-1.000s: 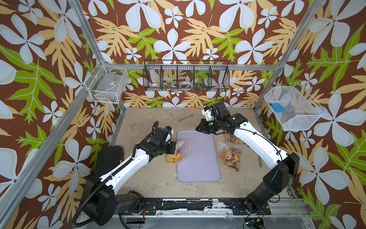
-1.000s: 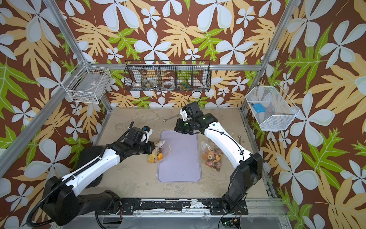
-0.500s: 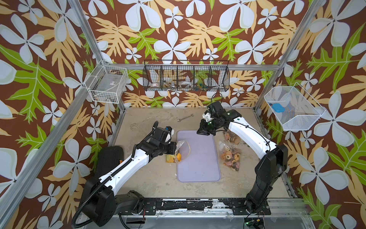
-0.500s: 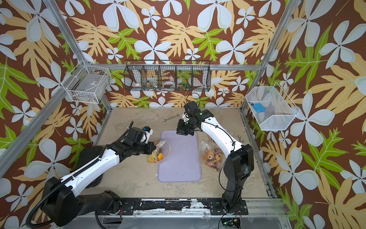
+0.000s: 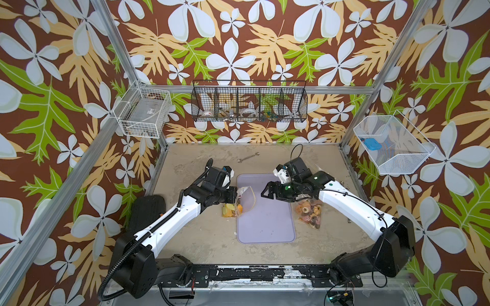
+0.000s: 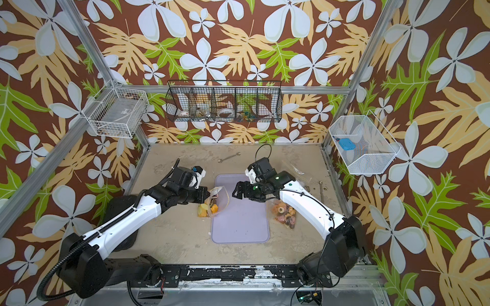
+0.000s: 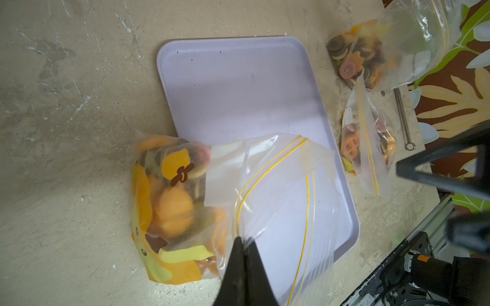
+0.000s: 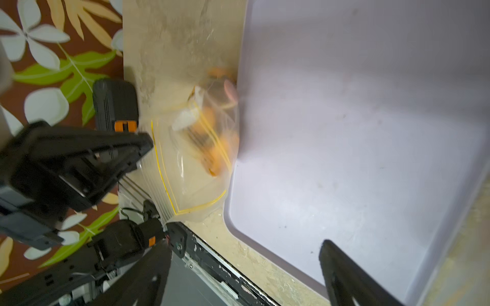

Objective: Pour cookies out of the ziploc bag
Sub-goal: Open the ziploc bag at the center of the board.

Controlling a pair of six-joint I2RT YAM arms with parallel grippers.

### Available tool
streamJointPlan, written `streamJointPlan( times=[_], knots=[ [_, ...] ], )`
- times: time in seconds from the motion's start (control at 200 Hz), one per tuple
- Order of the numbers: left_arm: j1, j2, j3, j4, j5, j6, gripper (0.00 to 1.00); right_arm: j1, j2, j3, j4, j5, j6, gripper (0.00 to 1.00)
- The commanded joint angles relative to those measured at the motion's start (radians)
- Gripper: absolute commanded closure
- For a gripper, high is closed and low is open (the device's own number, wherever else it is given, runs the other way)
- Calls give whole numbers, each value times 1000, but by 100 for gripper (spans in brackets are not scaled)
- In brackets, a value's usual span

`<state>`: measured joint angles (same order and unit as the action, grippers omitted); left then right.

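Observation:
A clear ziploc bag (image 5: 242,200) (image 6: 217,200) with a yellow zip line lies half on the left rim of the lavender tray (image 5: 265,220) (image 6: 238,225). My left gripper (image 5: 236,194) (image 7: 244,239) is shut on the bag's film next to its gaping mouth. The bag (image 7: 267,185) holds orange and yellow pieces, with a few cookies (image 7: 196,169) among them. My right gripper (image 5: 266,192) (image 8: 244,245) hovers open over the tray (image 8: 371,132), facing the bag (image 8: 196,148), with nothing between its fingers.
Two more bags of ring-shaped cookies (image 5: 309,212) (image 7: 366,148) lie right of the tray, under the right arm. A wrench (image 5: 248,156) lies at the back and a thin metal rod (image 7: 401,119) by the right edge. Wire baskets (image 5: 249,106) hang on the walls.
My right gripper has opened and swung from the tray's far end to above its middle, nearer the held bag. The left arm and its bag have stayed put.

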<state>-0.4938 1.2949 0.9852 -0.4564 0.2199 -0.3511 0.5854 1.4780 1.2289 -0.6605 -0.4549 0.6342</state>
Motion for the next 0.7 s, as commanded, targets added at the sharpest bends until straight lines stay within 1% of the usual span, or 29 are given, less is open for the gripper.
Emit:
streamJointPlan(
  times=[0.0,0.12,0.265,0.42,0.555,0.696],
  knots=[
    [2,9,13,-13,16,1,100,67,27,-21,123,70,-14,8],
    [1,-3,6,-16,21,1,100,137,128,28,150,129,3,9],
    [1,-42,9,-40,9,3,100,142,223,36,171,154,15,13],
    [1,-80,63,-129,-84,32,100,143,231,40,156,213,4,18],
    [7,-96,113,-206,-176,62,100,151,254,100,117,238,-18,21],
    [53,-110,170,-247,-171,74,100,171,284,150,99,232,-31,24]
  ],
)
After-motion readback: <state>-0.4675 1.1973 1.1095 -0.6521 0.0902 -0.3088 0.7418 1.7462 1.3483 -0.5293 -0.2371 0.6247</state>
